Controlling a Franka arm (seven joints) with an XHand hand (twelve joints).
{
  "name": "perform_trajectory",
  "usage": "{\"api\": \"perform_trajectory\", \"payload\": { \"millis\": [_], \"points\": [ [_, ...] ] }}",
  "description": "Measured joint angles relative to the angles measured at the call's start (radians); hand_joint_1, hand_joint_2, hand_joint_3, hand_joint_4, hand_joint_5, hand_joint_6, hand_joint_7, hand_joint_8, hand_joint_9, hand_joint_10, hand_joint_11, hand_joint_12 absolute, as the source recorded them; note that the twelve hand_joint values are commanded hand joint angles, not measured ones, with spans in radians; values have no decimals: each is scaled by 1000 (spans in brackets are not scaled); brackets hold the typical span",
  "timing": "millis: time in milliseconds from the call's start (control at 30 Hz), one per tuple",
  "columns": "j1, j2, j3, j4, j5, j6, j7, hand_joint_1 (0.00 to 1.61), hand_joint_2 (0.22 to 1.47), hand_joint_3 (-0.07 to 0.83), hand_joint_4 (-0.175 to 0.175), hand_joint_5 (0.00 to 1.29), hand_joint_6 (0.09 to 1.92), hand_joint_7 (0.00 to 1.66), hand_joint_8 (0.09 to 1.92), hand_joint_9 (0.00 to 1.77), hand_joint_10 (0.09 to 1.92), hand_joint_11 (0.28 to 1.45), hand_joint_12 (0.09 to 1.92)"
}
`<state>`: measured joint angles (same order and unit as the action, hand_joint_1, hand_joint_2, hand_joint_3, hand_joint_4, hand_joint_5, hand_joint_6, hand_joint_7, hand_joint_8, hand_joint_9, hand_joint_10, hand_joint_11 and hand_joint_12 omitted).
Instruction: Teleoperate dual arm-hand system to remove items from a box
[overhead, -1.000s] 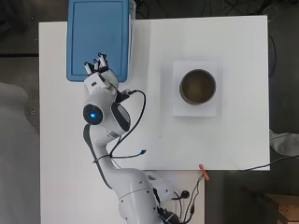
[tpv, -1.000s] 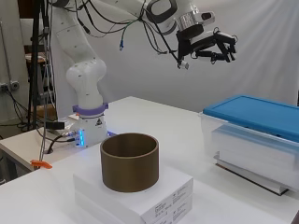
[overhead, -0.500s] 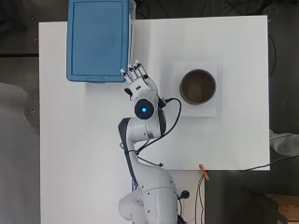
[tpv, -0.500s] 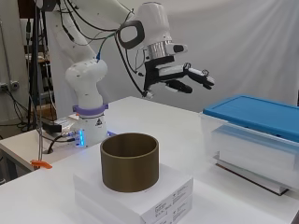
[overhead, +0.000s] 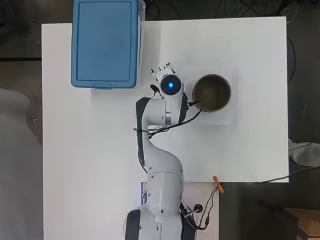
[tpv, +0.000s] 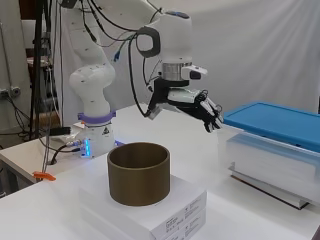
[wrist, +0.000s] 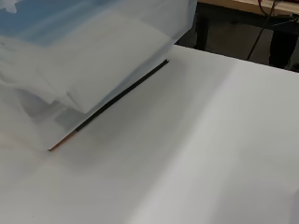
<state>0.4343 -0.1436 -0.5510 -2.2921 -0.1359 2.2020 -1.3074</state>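
**1 hand in the air between the blue-lidded box and the brown ring**

1 white arm (tpv: 95, 85) rises from its base at the table's edge and bends over the white table (overhead: 90, 150), carrying the hand (tpv: 200, 106) out above the surface. In the side view the hand hangs clear of the table, palm down, with its black and white fingers (tpv: 214, 116) stretched forward and slightly spread, pointing toward the box. They are released and hold nothing. From overhead only the fingertips (overhead: 161, 68) show past the arm's last joint.

The box (overhead: 106, 42) sits at the far corner of the table, on the overhead view's upper left. It is a translucent plastic bin with a blue lid (tpv: 280, 120), and the lid is on. The side view shows a thin dark flat piece under its base, and the wrist view shows the same dark edge beneath the pale box wall (wrist: 107, 70). What lies inside the box cannot be told. The hand is near the box's closest corner but apart from it, touching neither lid nor wall.

On the other side of the hand, a brown cylindrical ring (tpv: 138, 172), open at the top, stands upright on a flat white carton (tpv: 165, 210) that lies on the table. In the overhead view the ring (overhead: 211, 92) is just beside the arm's wrist, with a dark cable from the arm running close to its rim.

A small orange clip (overhead: 218, 183) sits at the table's near edge, well apart from everything else.
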Motion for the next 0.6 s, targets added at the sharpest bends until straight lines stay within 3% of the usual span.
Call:
{"api": "perform_trajectory", "payload": {
  "millis": [233,333,500,567,600],
  "points": [
    [-7,89,117,116,-52,-91,67,495,1181,1,91,795,87,903,87,974,87,616,87],
    [-6,118,138,118,-51,-48,49,452,1188,3,94,790,87,899,87,956,87,584,87],
    [183,29,62,148,-152,-81,106,405,1224,3,83,758,87,902,87,955,87,598,87],
    [273,3,39,148,-139,-89,114,448,1225,1,82,766,87,1010,87,1074,87,667,87],
    [315,22,44,148,-117,-97,120,514,1199,24,74,781,87,1161,96,1199,235,704,348]
  ]
}}
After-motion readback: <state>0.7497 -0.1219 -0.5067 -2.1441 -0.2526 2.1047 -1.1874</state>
